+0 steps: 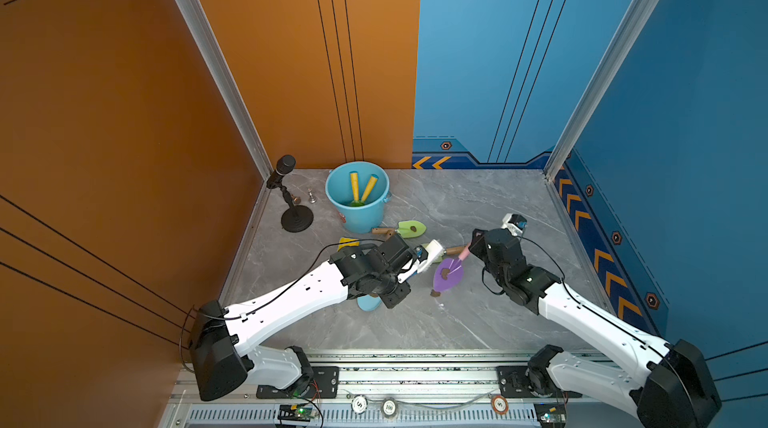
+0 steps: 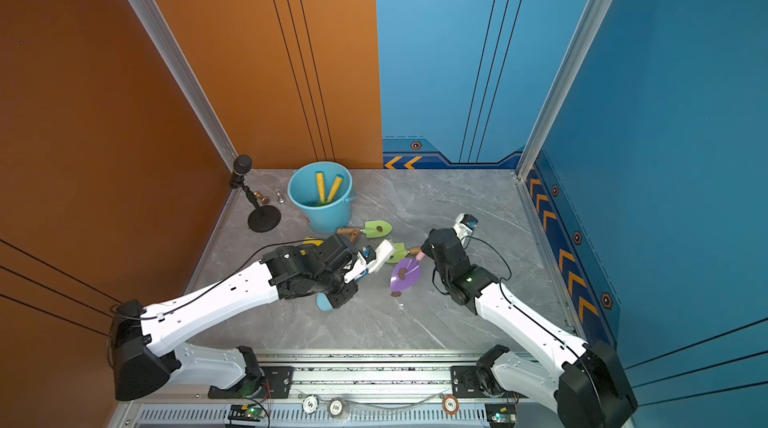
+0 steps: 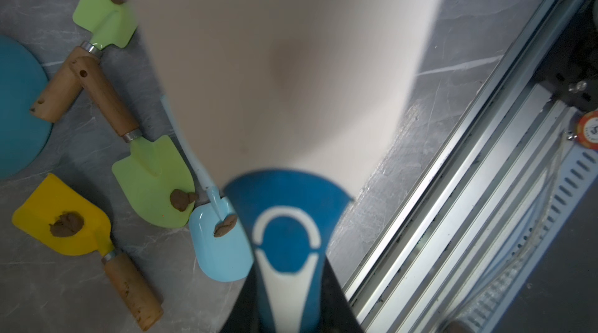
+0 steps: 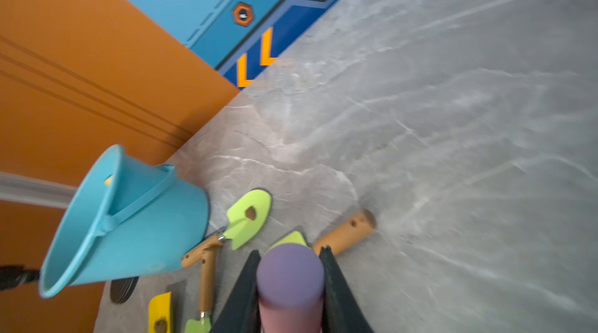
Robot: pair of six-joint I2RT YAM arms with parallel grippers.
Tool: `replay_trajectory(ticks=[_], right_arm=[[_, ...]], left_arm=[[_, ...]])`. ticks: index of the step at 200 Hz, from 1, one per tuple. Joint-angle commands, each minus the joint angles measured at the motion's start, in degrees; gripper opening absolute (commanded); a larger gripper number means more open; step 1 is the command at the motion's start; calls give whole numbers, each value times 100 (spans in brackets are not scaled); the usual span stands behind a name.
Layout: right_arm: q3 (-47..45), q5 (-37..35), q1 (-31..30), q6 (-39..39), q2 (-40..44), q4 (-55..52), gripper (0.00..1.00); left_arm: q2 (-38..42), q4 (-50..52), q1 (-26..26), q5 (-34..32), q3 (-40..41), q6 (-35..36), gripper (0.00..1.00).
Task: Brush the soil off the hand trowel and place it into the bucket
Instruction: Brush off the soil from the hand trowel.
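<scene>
My right gripper (image 1: 471, 249) (image 4: 291, 270) is shut on the pink-purple handle (image 4: 291, 283) of a purple hand trowel (image 1: 449, 274) (image 2: 405, 274), whose blade hangs low over the table. A lump of brown soil (image 1: 444, 273) sits on the blade, and another lump (image 1: 435, 293) lies on the table by its tip. My left gripper (image 1: 409, 268) (image 3: 288, 299) is shut on a blue-and-white brush (image 1: 432, 255) (image 3: 288, 250), with its white head just left of the trowel. The light-blue bucket (image 1: 357, 214) (image 2: 328, 218) (image 4: 129, 218) stands at the back left and holds two yellow-handled tools (image 1: 354, 185).
More trowels carrying soil lie between bucket and grippers: three green ones (image 3: 106, 14) (image 3: 155, 182), a yellow one (image 3: 64, 215) and a light-blue one (image 3: 220, 241). A black microphone stand (image 1: 291, 197) stands in the back left corner. A metal rail (image 1: 415, 376) runs along the front.
</scene>
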State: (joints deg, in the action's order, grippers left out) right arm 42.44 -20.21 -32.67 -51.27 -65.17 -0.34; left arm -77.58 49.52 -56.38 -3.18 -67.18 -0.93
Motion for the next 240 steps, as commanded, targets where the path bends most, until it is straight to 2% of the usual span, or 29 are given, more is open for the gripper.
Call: replay_trajectory(ticks=[1, 27, 48, 109, 134, 169, 202, 240], right_arm=[[647, 953, 34, 1281, -510, 422, 11], [1281, 1493, 44, 1639, -999, 177, 9], [1530, 1590, -36, 1840, -1131, 40, 9], [1761, 986, -333, 2490, -1131, -245, 9], [1951, 986, -376, 2620, -1206, -308, 8], [2248, 778, -355, 2877, -1347, -319, 8], [2488, 805, -318, 3070, -1625, -344, 8], [2582, 940, -317, 3138, -1770, -417, 7]], left_arm=[[-266, 431, -340, -720, -178, -173, 0], [-640, 453, -377, -1107, -368, -179, 0], [-988, 531, -339, -1329, -657, -155, 0], [-1696, 771, -348, -2279, -1069, -165, 0], [-2094, 960, -451, -2645, -1081, -110, 0], [-2547, 1156, -1015, -2958, -899, -335, 0], [-2515, 1268, -1364, -3116, -762, -755, 0], [-1969, 1352, -1249, -3411, -891, -751, 0]])
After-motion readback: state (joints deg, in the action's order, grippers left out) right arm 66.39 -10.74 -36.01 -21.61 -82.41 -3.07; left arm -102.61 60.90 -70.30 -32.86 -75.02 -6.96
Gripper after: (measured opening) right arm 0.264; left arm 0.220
